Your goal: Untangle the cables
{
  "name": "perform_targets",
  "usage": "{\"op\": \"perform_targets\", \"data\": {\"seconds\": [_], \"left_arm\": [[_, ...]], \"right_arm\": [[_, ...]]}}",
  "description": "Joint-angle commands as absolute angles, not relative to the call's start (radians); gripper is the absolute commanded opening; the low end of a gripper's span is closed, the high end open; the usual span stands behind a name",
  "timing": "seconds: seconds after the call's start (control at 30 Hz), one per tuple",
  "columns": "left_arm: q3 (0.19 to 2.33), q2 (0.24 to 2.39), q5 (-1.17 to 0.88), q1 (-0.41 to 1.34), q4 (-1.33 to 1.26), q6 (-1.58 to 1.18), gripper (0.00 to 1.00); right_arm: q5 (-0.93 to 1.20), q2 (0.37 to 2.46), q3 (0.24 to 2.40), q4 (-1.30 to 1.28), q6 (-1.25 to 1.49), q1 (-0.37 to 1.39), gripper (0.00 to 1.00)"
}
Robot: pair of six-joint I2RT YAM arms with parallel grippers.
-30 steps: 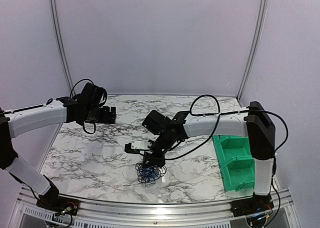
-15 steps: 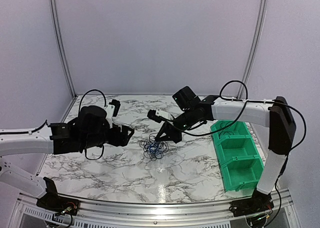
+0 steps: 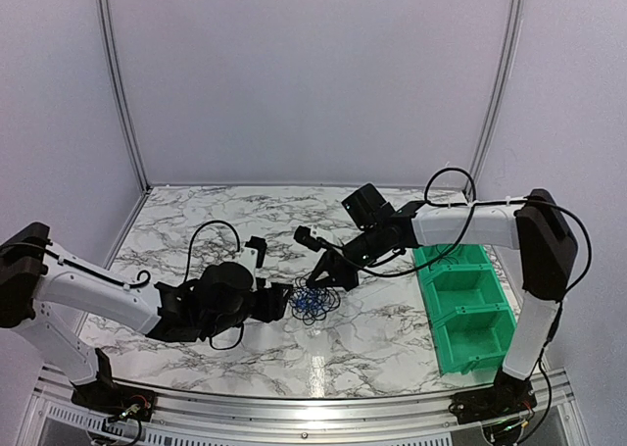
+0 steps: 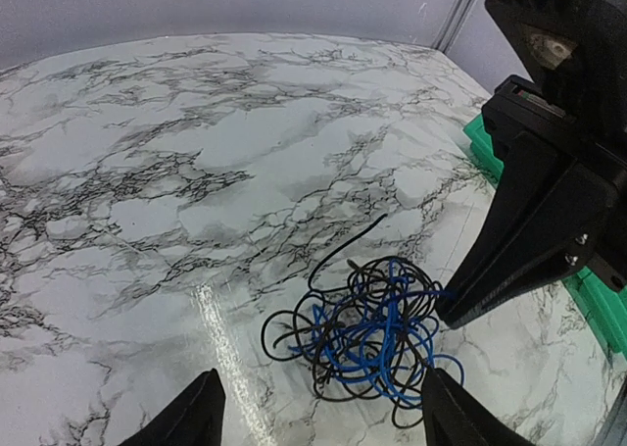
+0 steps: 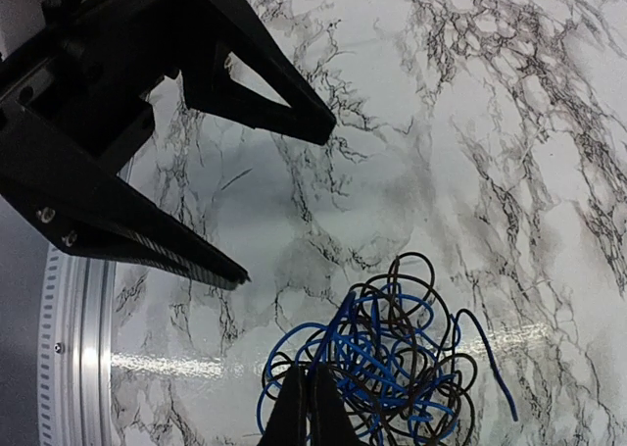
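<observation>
Progress is slight: a dark cable lies in a green bin, the rest in one blue-and-black knot, centre frame on the worktop (image 3: pixel 196 230). My right pincer (image 5: pixel 307 407) pinches its edge; my left pincer (image 4: pixel 321 374) gapes beside it.

A robotics lab cell: plain pale walls (image 3: pixel 313 74) and metal poles (image 3: pixel 118 83) enclose the marble-patterned surface (image 3: pixel 196 221), green bins (image 3: pixel 460 309) at its right edge.
</observation>
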State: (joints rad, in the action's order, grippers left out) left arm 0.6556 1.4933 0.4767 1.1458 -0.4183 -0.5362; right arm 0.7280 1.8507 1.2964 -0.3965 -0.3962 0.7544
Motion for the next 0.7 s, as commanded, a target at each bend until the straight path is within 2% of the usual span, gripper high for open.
{"op": "perform_targets", "data": {"seconds": [0.0,0.33,0.53,0.67], "left_arm": [[0.712,1.588,0.556,1.154,-0.579,-0.554,0.69],[0.867,1.805,0.590,1.149,-0.676,-0.525,0.65],[0.929,1.924,0.703,1.147,-0.680,-0.598,0.57],[0.961,1.979,0.738,1.146,-0.695,-0.613,0.54]], "right_arm": [[0.731,1.855,1.339,-0.377,-0.401,0.747,0.00],[0.764,1.848,1.345,-0.381,-0.383,0.711,0.00],[0.791,1.854,1.340,-0.380,-0.376,0.705,0.00],[0.800,1.867,1.339,-0.376,-0.371,0.705,0.00]]}}
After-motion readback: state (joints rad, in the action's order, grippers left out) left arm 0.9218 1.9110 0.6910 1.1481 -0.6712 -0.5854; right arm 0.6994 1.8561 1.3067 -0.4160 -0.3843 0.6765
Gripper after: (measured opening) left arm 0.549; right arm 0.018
